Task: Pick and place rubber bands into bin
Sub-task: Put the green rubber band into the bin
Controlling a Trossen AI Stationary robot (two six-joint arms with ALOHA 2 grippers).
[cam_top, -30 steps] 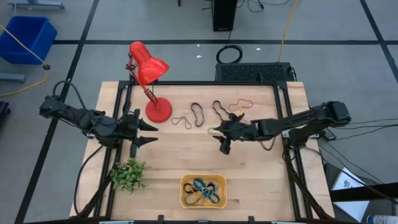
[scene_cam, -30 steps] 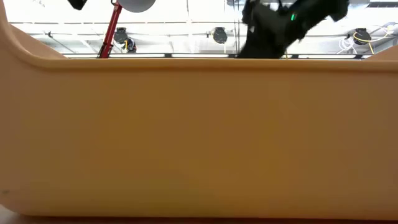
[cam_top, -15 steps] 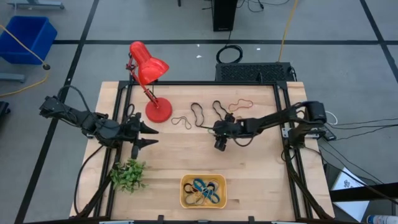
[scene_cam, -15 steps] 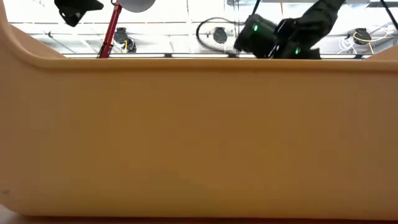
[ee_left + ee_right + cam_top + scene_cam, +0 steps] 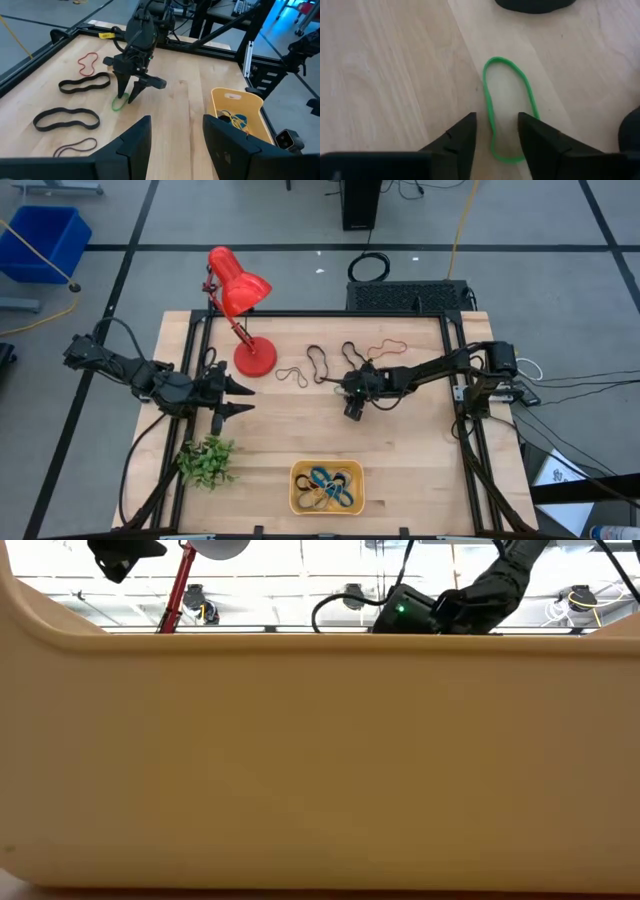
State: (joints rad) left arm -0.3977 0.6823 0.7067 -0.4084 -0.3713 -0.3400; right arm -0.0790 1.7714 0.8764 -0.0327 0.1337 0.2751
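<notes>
No legible writing — green band (image 5: pixel 508 107)

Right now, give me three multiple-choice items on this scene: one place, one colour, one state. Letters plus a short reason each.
1. Where does the bin sit on the table?
A. beside the red lamp
B. at the near edge, right of the plant
C. under the left gripper

2. What colour is the rubber band at the right gripper's fingers?
A. red
B. black
C. green

3. How do the right gripper's fingers stand?
A. apart, straddling one side of the band
B. shut with the band lifted
C. open above the bin

Answers: B, the high view shows the bin near the bottom edge next to the plant; C, the right wrist view shows a green loop; A, the fingers are spread with the band flat on the wood.
</notes>
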